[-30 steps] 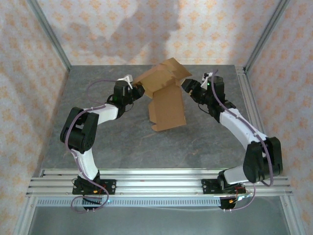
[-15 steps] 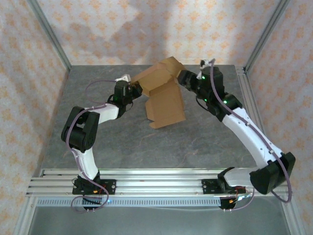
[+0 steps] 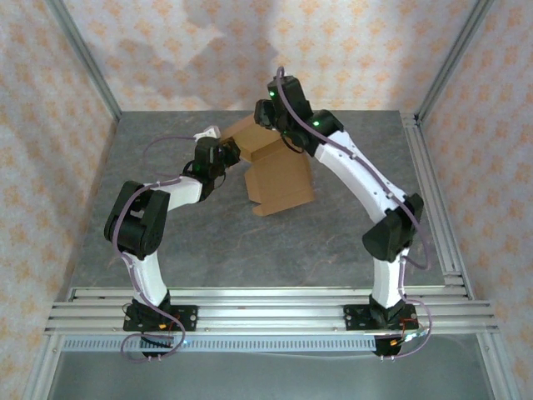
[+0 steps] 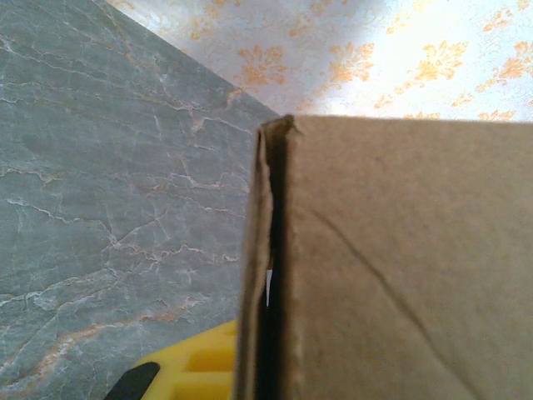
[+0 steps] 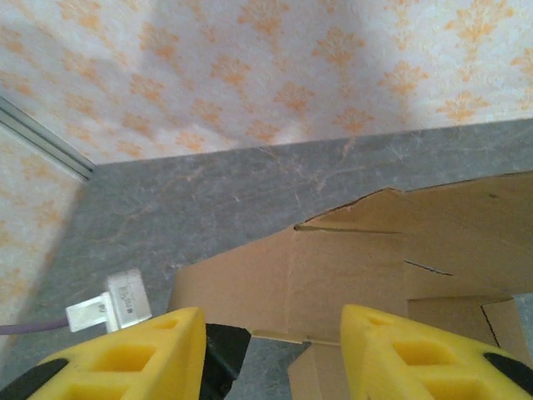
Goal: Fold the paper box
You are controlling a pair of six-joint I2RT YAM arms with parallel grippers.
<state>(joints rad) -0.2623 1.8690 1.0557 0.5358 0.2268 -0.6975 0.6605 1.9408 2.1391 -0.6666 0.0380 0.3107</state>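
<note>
Left tool [image 3: 226, 153] gripped paper box [image 3: 283, 179] edge; right tool [image 5: 271, 358] gaped wide. Off-crease push could've buckled it.

The tabletop [image 3: 208, 242] is grey like stone, with thin pale cracks. Walls [image 3: 166, 50] stand on three sides of it, pale with little orange flowers. Shiny metal posts [image 3: 86, 62] run up the back corners. Silver rails [image 3: 266, 304] lie along the near edge. Soft grey shadows fall on the back wall.

Paper box [image 4: 400, 267] cut off at right and bottom edges; left gripper [image 3: 235, 152] jaws partly hidden behind it.
</note>
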